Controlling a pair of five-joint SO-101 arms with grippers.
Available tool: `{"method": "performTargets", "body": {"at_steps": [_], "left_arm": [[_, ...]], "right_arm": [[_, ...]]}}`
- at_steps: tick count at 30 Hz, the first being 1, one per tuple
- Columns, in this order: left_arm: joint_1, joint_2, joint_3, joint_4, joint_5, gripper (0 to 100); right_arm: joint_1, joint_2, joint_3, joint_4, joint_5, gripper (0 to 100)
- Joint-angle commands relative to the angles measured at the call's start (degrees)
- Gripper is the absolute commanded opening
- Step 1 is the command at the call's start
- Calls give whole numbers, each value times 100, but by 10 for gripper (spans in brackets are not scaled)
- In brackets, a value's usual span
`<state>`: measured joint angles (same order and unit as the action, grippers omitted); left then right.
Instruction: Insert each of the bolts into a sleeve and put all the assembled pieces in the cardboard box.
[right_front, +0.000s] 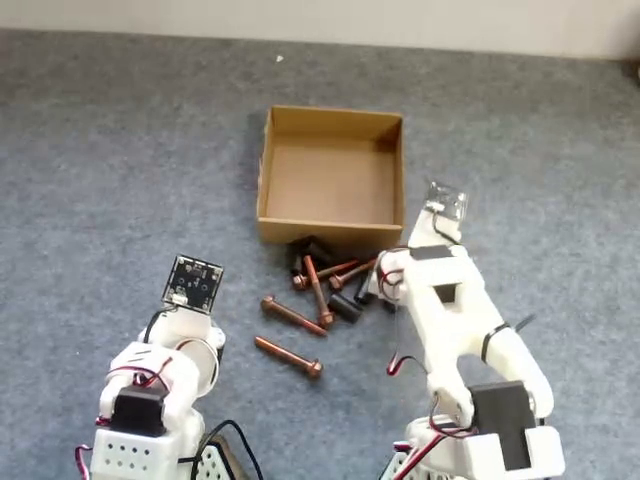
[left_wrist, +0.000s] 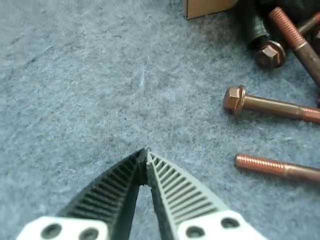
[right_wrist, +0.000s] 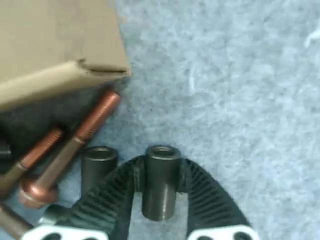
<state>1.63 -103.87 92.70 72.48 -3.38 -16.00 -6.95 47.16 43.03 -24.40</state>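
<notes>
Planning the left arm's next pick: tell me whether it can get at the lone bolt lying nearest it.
Probably yes. The bolt lies alone on bare carpet, nothing between it and the left gripper, which is shut and must open first.

High view: fixed station above both arms, looking down and forward over the grey carpeted worktop (right_front: 120, 150) and open brown cardboard box (right_front: 333, 180). The wrist views sight along the left end effector (left_wrist: 146, 167) and the right end effector (right_wrist: 161, 162), each close above the worktop. All three share the copper-coloured metal bolts (right_front: 290, 313) (left_wrist: 270, 105) (right_wrist: 95, 117) beside the box.
</notes>
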Motion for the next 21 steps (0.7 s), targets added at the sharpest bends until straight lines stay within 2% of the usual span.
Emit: {"method": "performTargets", "body": {"at_steps": [1,10,14,21], "left_arm": [[-40,-57,75,-316,-62,7],[-31,-57,-259,-334,-18,7],[-13,-31,-945,281,35,10],[488,4,-2026,677,1029,7]], "right_arm": [[101,-110,-198,-119,369,4],[268,-1903,602,-57,378,4],[268,-2316,787,-66,360,4],[725,-2325,760,-66,-167,4]]}}
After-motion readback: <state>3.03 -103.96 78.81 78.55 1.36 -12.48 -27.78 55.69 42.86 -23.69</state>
